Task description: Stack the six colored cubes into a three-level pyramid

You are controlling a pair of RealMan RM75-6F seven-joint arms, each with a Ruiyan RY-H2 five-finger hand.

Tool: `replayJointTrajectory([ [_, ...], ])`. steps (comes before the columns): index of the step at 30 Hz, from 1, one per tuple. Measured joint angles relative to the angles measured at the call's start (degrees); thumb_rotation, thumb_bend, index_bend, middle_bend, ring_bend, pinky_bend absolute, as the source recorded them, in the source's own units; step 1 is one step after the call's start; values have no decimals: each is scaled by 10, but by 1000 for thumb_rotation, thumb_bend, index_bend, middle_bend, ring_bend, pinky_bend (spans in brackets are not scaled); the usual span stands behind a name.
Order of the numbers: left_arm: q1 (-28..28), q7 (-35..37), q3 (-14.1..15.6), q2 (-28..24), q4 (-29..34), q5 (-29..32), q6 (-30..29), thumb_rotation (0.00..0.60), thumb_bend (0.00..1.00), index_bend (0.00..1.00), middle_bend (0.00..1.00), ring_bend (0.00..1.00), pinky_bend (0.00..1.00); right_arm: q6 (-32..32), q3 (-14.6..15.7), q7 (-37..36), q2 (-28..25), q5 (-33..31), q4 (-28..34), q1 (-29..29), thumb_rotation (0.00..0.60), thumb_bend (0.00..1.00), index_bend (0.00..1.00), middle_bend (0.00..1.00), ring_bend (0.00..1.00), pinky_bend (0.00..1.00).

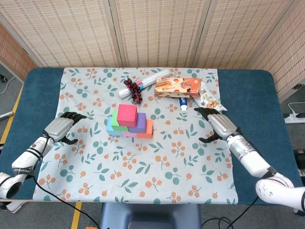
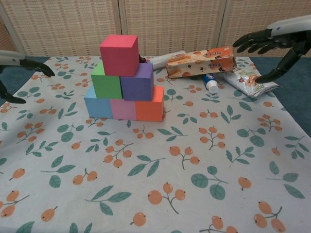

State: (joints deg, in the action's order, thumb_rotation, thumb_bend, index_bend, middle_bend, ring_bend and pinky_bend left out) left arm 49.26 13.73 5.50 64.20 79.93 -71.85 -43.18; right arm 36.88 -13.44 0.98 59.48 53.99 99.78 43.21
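Note:
A pyramid of cubes stands mid-table. Its bottom row is a blue cube (image 2: 97,106), a pink cube (image 2: 123,108) and an orange cube (image 2: 150,107). A green cube (image 2: 106,82) and a purple cube (image 2: 137,83) form the second level, and a red cube (image 1: 126,114) (image 2: 119,54) tops them. My left hand (image 1: 60,128) (image 2: 17,65) hovers open well left of the pyramid, holding nothing. My right hand (image 1: 218,125) (image 2: 269,42) is open to the right of it, fingers spread, empty.
Behind the pyramid lie a bunch of dark grapes (image 1: 134,89), a white roll (image 1: 148,78), an orange biscuit box (image 1: 177,87) (image 2: 200,61), a small tube (image 2: 210,83) and a snack bag (image 1: 210,103) (image 2: 249,80). The flowered cloth (image 1: 143,162) covers the blue table (image 1: 252,95).

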Motion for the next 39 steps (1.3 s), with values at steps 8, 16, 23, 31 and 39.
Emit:
replayJointTrajectory([
  [8,-11,-50,-16,37,9,31,36,294,281,70,0,0,0,-24,36,87,73,-70,-52,82,600,253,0,0,0,0],
  [16,-15,-59,-29,55,13,24,52,199,283,24,0,0,0,-22,72,142,129,-122,-84,134,600,307,0,0,0,0],
  [23,-16,-78,-42,76,-6,35,62,199,281,27,0,0,0,-30,77,139,174,-140,-126,152,600,306,0,0,0,0],
  [31,-14,-98,-50,92,-19,42,78,199,280,27,0,0,0,-50,75,127,236,-146,-190,177,600,307,0,0,0,0],
  [39,-13,-106,-58,102,-27,40,88,197,282,26,0,0,0,-65,73,116,276,-146,-234,198,600,306,0,0,0,0],
])
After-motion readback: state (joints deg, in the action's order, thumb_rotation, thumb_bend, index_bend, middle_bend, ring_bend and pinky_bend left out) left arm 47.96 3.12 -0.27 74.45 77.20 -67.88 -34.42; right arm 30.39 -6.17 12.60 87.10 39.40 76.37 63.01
